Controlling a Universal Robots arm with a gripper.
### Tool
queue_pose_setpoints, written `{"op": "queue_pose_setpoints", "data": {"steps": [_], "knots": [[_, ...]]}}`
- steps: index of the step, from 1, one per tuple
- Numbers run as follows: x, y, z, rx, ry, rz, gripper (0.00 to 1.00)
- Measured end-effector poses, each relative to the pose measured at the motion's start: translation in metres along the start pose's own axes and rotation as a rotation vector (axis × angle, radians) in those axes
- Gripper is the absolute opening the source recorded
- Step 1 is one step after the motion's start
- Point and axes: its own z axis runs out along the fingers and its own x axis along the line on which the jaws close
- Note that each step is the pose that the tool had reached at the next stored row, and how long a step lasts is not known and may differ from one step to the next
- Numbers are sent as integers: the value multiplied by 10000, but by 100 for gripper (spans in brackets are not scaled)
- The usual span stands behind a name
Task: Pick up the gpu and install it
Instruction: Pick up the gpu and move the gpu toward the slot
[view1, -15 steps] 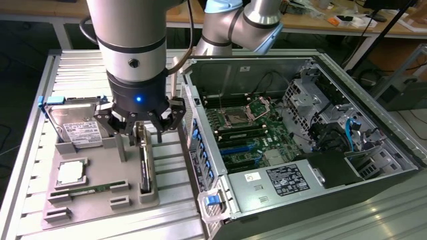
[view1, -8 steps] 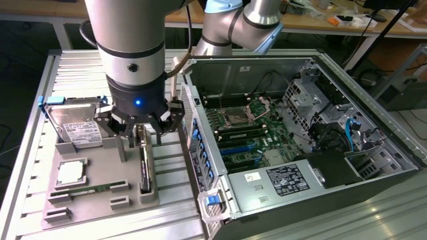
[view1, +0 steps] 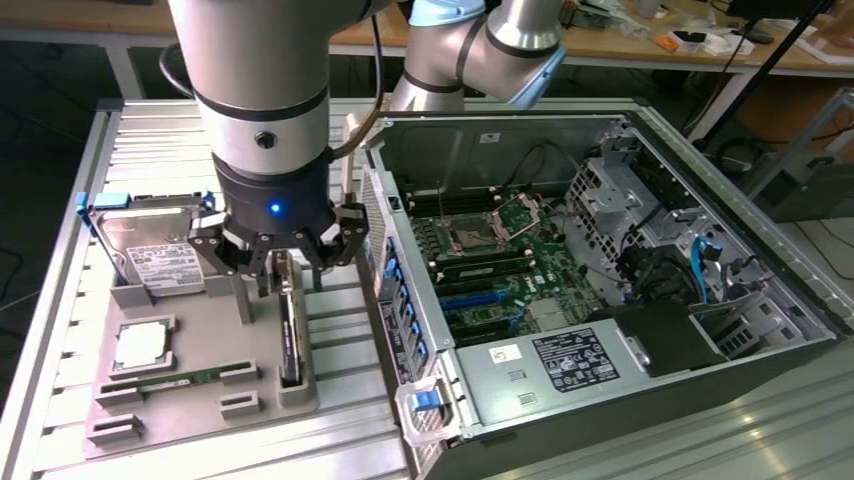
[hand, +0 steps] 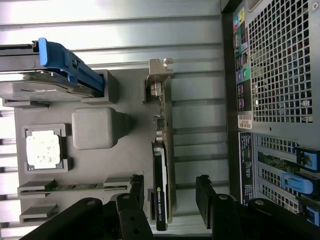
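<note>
Gripper (view1: 284, 262) (hand: 170, 197): jaws spread wide, nothing clamped. It hangs low over the grey parts tray (view1: 200, 330) (hand: 135, 150), one finger (hand: 136, 194) on each side of the gpu (view1: 290, 330) (hand: 162, 165).

- In the wrist view a slim gap shows between each finger and the card; no contact seen.
- The gpu stands on its long edge in a tray slot, directly beneath and between the fingers. Its silvery end bracket (hand: 160, 75) is at the card's end farthest from the fingers.
- Just beside the gripper, on the side away from the computer: a squat grey post (hand: 92, 127) rising from the tray.
- Further out on that same side: a processor chip (view1: 140, 345) (hand: 43, 151) lying flat in its recess, a green memory stick (view1: 174, 380) (hand: 75, 186) in a narrow slot, and a hard drive (view1: 154, 250) (hand: 30, 90) with a white label and a blue carrier, propped in its holder.
- On the gripper's other side, near the tray: an open computer case (view1: 747, 260) (hand: 285, 65), side panel off, motherboard (view1: 494, 260) exposed, blue slot latches along the rear.
- Tray and case both sit on a ribbed aluminium table (view1: 147, 130) (hand: 125, 30).
</note>
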Motion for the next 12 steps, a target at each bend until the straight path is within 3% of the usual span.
{"op": "queue_pose_setpoints", "data": {"steps": [12], "knots": [[3, -2, 37, 0, 0, 0, 54]]}}
